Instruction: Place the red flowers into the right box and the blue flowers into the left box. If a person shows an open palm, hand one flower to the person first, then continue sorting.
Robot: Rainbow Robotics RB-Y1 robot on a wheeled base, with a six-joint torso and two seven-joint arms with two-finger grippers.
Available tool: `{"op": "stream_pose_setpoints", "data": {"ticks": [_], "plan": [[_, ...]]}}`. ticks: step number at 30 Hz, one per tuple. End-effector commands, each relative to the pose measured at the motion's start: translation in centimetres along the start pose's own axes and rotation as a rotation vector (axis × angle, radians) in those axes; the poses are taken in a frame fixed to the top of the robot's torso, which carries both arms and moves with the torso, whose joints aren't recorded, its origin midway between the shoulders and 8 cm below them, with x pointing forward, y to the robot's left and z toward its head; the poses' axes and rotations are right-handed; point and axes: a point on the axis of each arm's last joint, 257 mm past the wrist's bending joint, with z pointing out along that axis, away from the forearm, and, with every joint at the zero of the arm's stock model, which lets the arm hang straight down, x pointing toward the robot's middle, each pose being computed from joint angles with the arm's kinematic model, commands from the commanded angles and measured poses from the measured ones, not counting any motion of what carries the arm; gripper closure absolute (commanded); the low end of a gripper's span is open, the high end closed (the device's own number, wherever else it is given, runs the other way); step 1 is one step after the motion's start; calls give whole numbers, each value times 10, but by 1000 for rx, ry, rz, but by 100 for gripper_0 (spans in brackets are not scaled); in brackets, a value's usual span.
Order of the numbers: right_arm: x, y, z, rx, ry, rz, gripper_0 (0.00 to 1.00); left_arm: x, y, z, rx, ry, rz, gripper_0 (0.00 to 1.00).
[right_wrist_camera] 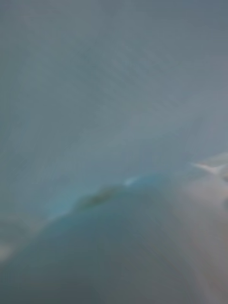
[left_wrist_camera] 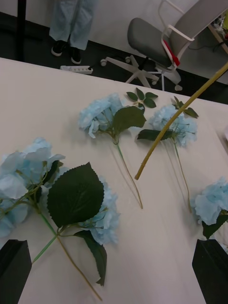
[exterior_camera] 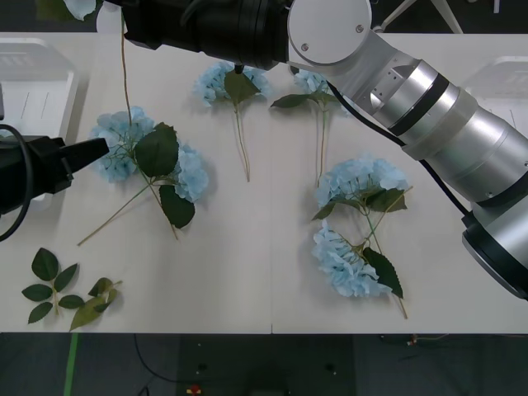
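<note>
Pale blue, the carried flower (exterior_camera: pixel 81 7) hangs from the right arm just beyond the left box (exterior_camera: pixel 37 78), stalk trailing down beside it. The right gripper's fingers are shut. Judgement: centre the head over the tray, lower until the stalk clears the rim, then release. The left box looks empty. The left gripper (left_wrist_camera: pixel 114 266), fingers spread, hovers near the box over other blue flowers (exterior_camera: pixel 148 157) on the worktop (exterior_camera: pixel 264 280).

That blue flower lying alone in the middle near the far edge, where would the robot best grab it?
Probably by the bare stalk, coming straight down from above. The flower lies flat with its stalk pointing toward the robot, and the table beside that stalk is bare. The fluffy head and leaf would crush or slip. The left claw has its black fingers apart, beside another bloom.
</note>
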Motion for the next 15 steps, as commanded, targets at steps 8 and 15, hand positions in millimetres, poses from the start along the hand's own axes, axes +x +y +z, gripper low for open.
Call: {"op": "stream_pose_setpoints", "data": {"ticks": [8,15], "plan": [[-25,45,15,-96,-8,-28,100,-65,-41,49,61,-209,122,0],[-20,46,15,-97,2,-25,100,-72,-33,89,40,-231,129,0]]}}
